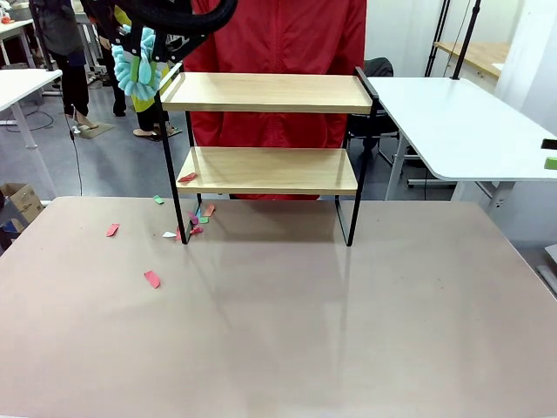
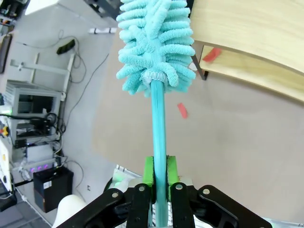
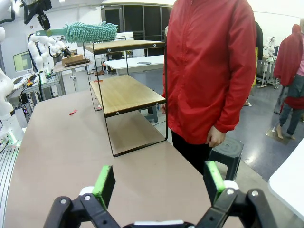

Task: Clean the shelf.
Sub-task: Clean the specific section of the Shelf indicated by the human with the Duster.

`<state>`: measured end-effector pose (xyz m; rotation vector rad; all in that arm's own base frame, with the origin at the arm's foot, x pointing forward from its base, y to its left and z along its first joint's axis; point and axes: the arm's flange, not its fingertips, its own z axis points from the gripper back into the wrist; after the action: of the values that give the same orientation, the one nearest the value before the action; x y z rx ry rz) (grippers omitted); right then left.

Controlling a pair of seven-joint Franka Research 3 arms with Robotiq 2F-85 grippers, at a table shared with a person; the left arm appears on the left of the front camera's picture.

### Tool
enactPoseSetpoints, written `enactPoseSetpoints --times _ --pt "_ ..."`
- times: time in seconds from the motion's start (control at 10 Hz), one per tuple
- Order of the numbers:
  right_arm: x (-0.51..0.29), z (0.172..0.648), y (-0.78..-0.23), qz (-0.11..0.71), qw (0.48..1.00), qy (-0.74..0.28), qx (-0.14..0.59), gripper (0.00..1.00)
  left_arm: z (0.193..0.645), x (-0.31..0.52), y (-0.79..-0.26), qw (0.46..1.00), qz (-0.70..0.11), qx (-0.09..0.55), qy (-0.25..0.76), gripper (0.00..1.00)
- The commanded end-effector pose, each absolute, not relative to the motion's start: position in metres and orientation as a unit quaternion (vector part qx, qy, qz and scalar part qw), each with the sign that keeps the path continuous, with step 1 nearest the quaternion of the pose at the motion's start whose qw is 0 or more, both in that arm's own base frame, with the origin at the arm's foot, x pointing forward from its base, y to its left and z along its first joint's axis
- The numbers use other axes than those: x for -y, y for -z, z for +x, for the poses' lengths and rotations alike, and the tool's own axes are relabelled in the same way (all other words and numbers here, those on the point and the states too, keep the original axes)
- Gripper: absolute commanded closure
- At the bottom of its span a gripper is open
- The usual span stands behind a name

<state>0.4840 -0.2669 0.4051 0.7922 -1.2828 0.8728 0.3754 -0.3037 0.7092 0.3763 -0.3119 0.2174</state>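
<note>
The shelf [image 1: 265, 92] stands at the far middle of the table, two light wooden boards in a black frame. A red paper scrap [image 1: 187, 178] lies at the left end of its lower board. My left gripper [image 2: 159, 176] is shut on the teal handle of a fluffy teal duster [image 2: 154, 42]. It holds the duster head [image 1: 135, 71] up beside the top board's left end, just off the frame. Raised at the table's right side, my right gripper [image 3: 159, 183] stands open with nothing in it, looking at the shelf [image 3: 126, 90] from the side.
Coloured paper scraps lie on the brown table: a red scrap [image 1: 152, 279], another red scrap [image 1: 112, 230] and a cluster [image 1: 196, 222] by the shelf's front left leg. A person in a red jacket [image 3: 209, 66] stands behind the shelf. A white table [image 1: 452, 122] adjoins at the right.
</note>
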Motion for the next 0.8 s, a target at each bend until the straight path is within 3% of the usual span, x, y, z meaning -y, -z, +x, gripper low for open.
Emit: enactPoseSetpoints --times 0.0,0.5,0.7 --pt "0.265 0.484 -0.409 0.346 0.643 -0.386 0.564 0.0 0.373 0.298 -0.718 0.962 0.186 0.177 -0.094 0.87" --pt "0.265 0.484 -0.409 0.346 0.643 -0.386 0.564 0.0 0.34 0.227 -0.747 0.959 0.162 0.231 -0.038 0.87" --pt "0.265 0.484 -0.409 0.346 0.643 -0.386 0.564 0.0 0.322 0.201 -0.75 0.958 0.071 0.277 0.024 0.87"
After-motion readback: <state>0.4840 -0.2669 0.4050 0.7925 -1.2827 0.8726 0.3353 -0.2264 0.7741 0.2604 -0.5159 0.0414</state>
